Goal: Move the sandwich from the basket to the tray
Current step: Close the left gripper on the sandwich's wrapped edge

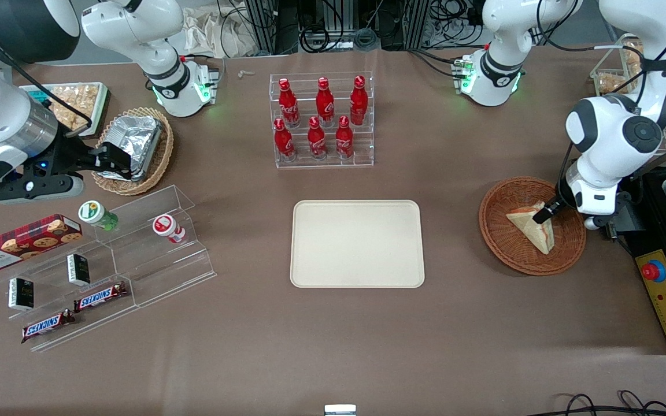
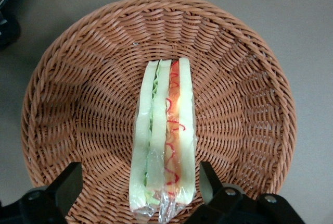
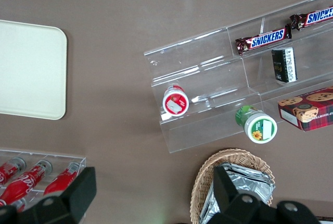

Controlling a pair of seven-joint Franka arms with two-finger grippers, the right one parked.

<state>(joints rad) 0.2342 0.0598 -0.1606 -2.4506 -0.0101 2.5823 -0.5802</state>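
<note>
The sandwich, a clear-wrapped white bread wedge, lies in the reddish-brown wicker basket toward the working arm's end of the table. The left wrist view shows its cut side with red, orange and green filling, and the basket's weave around it. My left gripper is low over the basket, open, one finger on each side of the sandwich's end. One finger is close beside the bread, the other stands apart from it. The cream tray lies bare at the table's middle.
A clear rack of red cola bottles stands farther from the front camera than the tray. Clear stepped shelves with snacks and a tan basket with a foil packet lie toward the parked arm's end. A yellow control box sits beside the basket.
</note>
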